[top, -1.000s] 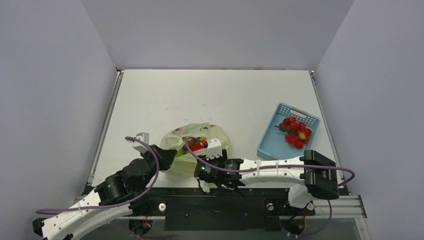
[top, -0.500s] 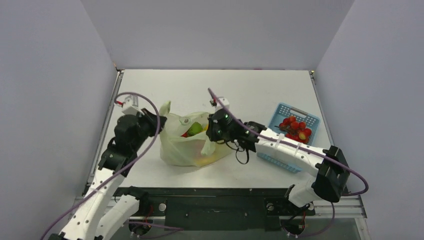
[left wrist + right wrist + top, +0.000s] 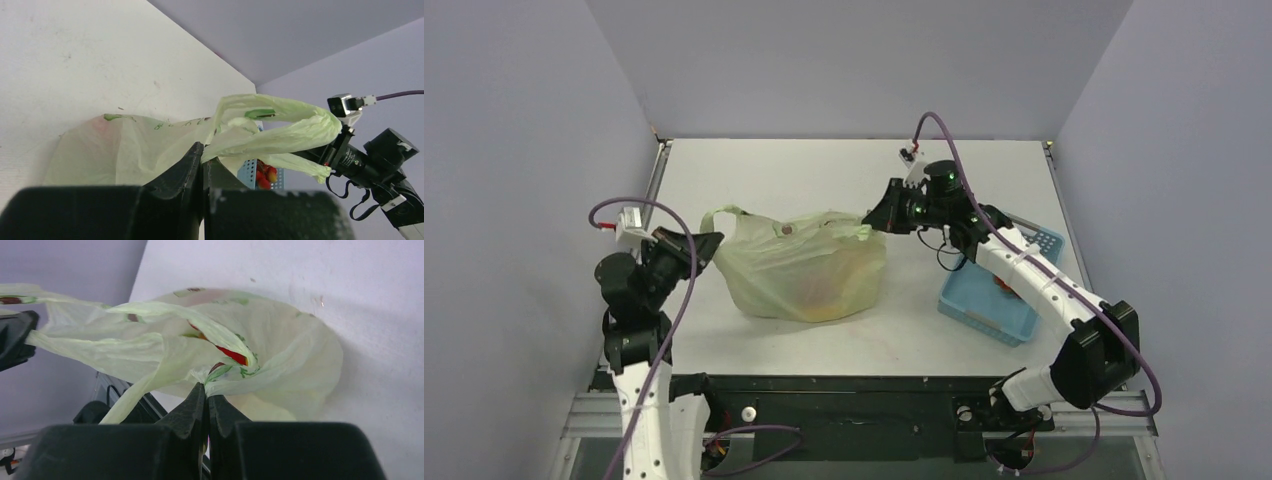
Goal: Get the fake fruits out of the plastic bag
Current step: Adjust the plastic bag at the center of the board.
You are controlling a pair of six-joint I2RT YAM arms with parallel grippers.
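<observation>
The pale yellow-green plastic bag (image 3: 804,265) rests on the table, stretched wide between both arms. My left gripper (image 3: 707,243) is shut on the plastic bag's left handle, pinched at the tips (image 3: 202,150). My right gripper (image 3: 871,222) is shut on the right handle, which bunches between the tips (image 3: 206,390). Fake fruits show only as faint yellow and red shades through the film (image 3: 824,295). A red one (image 3: 231,356) peeks through the bag's mouth in the right wrist view. Both handles (image 3: 280,132) are pulled taut above the bag's body (image 3: 290,350).
A blue lattice basket (image 3: 980,318) stands at the right, under my right forearm, with red fruits (image 3: 265,172) in it. Walls close the table on the left, back and right. My left gripper (image 3: 15,337) shows at the left edge of the right wrist view.
Both arms have swung up from the near edge and moved apart, stretching the bag wide by its handles. The right gripper stayed shut on the right handle.
</observation>
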